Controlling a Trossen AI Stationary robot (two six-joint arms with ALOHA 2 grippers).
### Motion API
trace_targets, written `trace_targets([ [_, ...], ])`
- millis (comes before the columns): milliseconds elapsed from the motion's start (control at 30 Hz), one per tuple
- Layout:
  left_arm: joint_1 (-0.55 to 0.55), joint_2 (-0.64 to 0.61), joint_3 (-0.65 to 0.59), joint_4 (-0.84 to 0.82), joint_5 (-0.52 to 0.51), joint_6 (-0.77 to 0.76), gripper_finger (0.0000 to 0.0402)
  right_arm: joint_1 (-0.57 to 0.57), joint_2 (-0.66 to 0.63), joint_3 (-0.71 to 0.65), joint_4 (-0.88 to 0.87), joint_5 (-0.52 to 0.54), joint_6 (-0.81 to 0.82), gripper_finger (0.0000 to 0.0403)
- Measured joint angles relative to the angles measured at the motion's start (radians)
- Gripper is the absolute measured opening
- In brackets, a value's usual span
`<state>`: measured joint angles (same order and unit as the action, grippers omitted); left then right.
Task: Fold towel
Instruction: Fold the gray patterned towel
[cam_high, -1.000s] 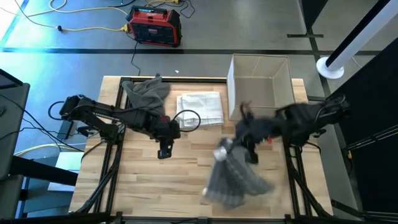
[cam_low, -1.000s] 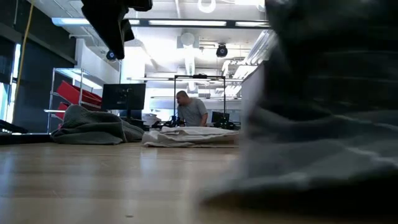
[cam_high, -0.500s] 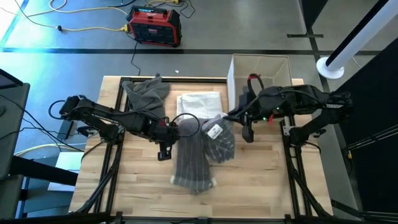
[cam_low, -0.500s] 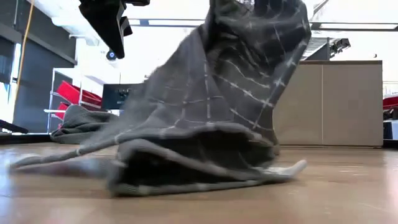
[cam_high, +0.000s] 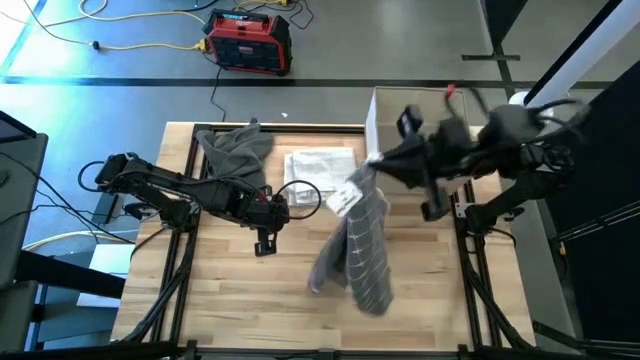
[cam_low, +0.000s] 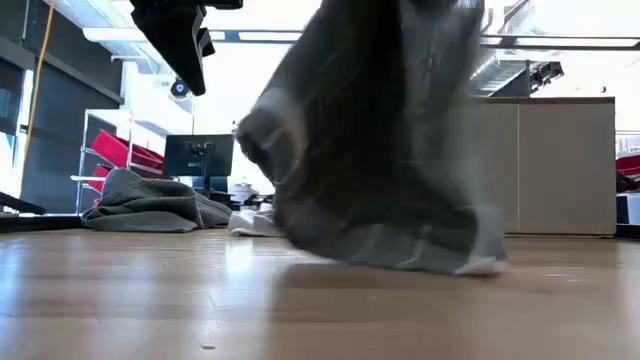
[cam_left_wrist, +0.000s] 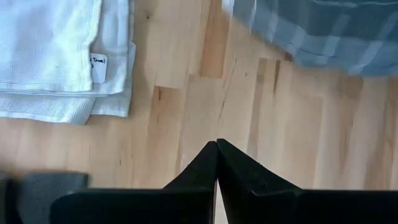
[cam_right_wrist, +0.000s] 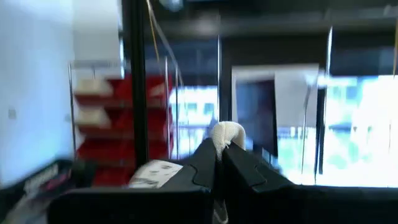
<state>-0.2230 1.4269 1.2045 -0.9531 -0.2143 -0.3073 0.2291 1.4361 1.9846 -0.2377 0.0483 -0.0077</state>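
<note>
R gripper (cam_high: 372, 165) hangs above the desk (cam_high: 230, 300) near its far R side, just in front of the open cardboard box (cam_high: 420, 125), fingers pinched tight on a corner of the gray plaid towel (cam_high: 358, 245); the R wrist view shows the two fingers (cam_right_wrist: 205, 165) pressed together w/ a nub of pale cloth and a white label poking out between them. The towel hangs down from that grip, its lower end hanging free just over the wood at mid-desk, a white tag showing near the top. In the low view it reads as a blurred gray sheet w/ a pale hem just above the surface. L gripper (cam_high: 265, 243) sits over the desk's L-centre, apart from the towel, fingers (cam_left_wrist: 202, 168) closed tip to tip on nothing; the L wrist view looks down on bare planks w/ the plaid edge at one corner. A folded white towel (cam_high: 322, 170) lies at the far middle of the desk, beside the box, and a crumpled gray cloth (cam_high: 236, 148) is heaped at the far L. On the floor beyond: a red-and-black power unit (cam_high: 248, 42) w/ yellow cable.
</note>
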Motion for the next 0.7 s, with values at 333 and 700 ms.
trace_targets([
  [333,0.0,0.0,0.0,0.0,-0.006,-0.013,0.0,0.001,0.003,-0.03,-0.609,-0.001,0.258,0.0],
  [700,-0.002,0.0,0.0,0.0,-0.005,0.012,0.0,-0.002,0.009,-0.323,-0.722,-0.042,0.388,0.0],
])
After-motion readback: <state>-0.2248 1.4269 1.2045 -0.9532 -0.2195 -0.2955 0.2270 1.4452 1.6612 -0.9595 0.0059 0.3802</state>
